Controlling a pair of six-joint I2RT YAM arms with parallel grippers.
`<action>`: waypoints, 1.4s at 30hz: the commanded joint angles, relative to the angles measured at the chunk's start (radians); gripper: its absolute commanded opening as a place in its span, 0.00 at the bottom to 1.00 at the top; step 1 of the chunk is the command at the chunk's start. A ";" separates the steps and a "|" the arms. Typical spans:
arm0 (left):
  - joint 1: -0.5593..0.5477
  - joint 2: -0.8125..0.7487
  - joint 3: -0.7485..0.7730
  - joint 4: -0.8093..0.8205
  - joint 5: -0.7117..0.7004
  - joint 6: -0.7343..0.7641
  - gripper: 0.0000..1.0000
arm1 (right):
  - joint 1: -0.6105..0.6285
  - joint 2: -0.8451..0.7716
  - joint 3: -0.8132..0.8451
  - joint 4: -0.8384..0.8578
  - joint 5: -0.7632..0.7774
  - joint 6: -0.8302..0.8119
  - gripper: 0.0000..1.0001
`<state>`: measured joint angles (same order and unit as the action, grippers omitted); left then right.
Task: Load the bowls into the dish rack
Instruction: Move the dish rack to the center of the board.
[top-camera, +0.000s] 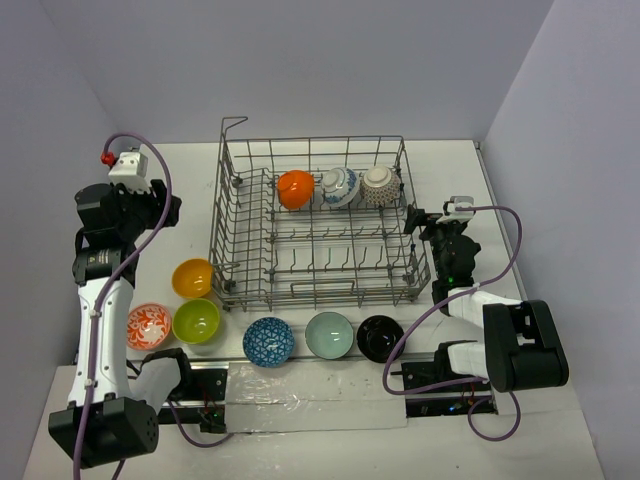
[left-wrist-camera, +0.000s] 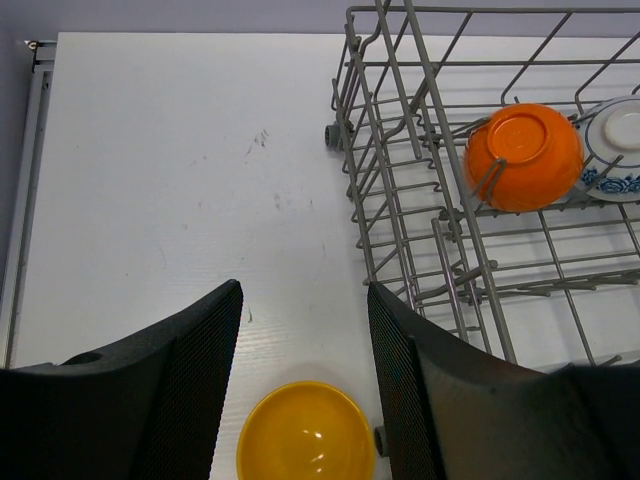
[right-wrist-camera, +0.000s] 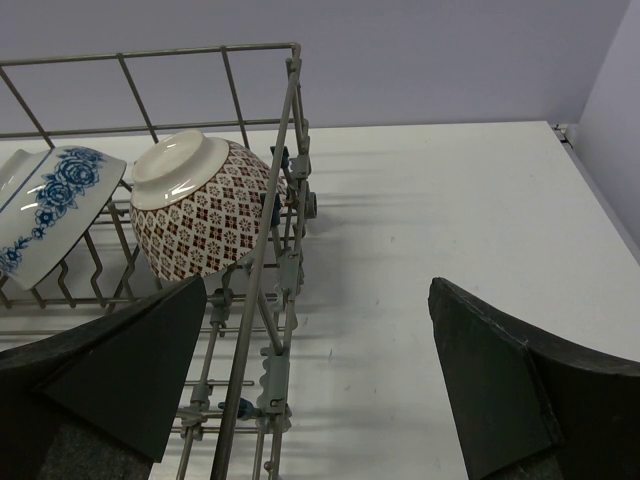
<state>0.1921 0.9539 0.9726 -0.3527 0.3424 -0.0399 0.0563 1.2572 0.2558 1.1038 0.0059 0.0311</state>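
The rack (top-camera: 330, 262) stands ahead of both grippers, with three bowls propped on edge against the tines of its far row, probably so they drain and leave the near rows free.

The left gripper (left-wrist-camera: 305, 330) has its fingers (left-wrist-camera: 200, 370) apart with nothing between them. The rack's wall lies just beyond the right finger. The yellow bowl (left-wrist-camera: 305, 435) sits upright on the table (left-wrist-camera: 170, 180) in the gap between the fingers, low down near their roots, so it looks like the next pick.

The right gripper (right-wrist-camera: 315, 300) is spread wide and empty, apparently parked. The rack's corner post is just past its left finger.

The orange bowl (left-wrist-camera: 523, 155) leans beyond the left gripper's right finger. The check bowl (right-wrist-camera: 205, 205) tilts beyond the right gripper's left finger.
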 joint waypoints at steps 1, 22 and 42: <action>-0.003 0.000 0.025 0.049 -0.011 0.003 0.59 | 0.002 0.016 -0.024 -0.035 -0.030 -0.017 1.00; -0.003 0.017 -0.014 0.083 -0.048 -0.005 0.58 | 0.002 0.016 -0.024 -0.035 -0.030 -0.019 1.00; 0.038 0.052 -0.057 0.106 -0.091 0.009 0.58 | 0.004 0.016 -0.024 -0.035 -0.030 -0.019 1.00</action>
<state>0.2211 0.9939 0.9077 -0.2924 0.2634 -0.0402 0.0563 1.2572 0.2558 1.1038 0.0059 0.0311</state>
